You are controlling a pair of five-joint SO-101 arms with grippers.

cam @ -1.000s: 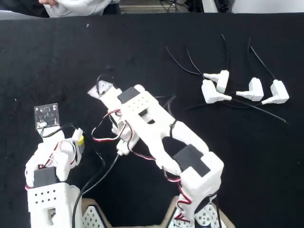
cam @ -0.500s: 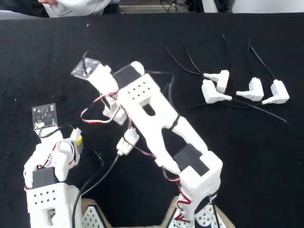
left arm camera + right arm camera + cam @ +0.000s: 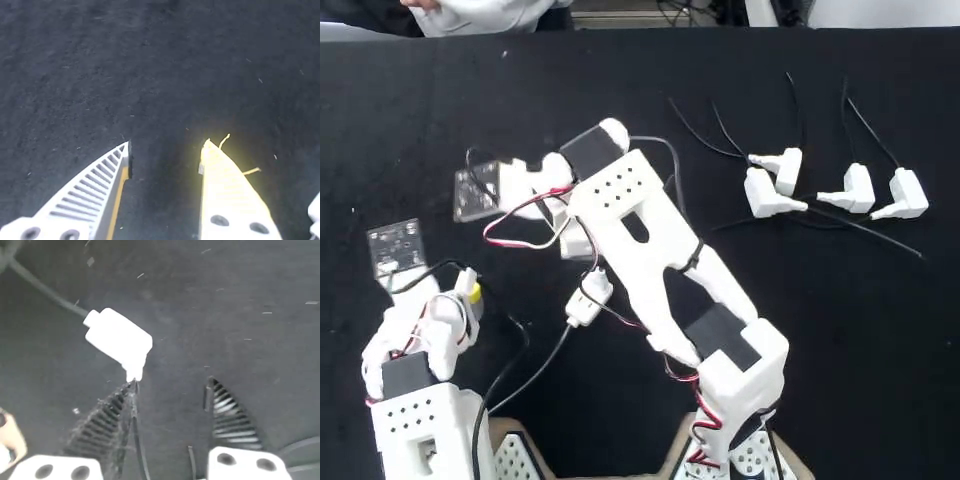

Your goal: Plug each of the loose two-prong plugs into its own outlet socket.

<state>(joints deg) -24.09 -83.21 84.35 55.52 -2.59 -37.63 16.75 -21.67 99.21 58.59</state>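
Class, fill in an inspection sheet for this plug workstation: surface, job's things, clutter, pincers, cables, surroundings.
Surface: black table.
Job's things: four white plugs loose at the far right; one outlet socket lying just ahead of the right pincer.
Clutter: nothing seen.
Pincers: left pincer open over the table; right pincer open, empty.
Cables: thin black leads trail from the plugs.
Surroundings: person in a pale top beyond the far edge.

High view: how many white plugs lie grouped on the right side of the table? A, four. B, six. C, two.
A: four white plugs lie there, two touching and two more beside them.
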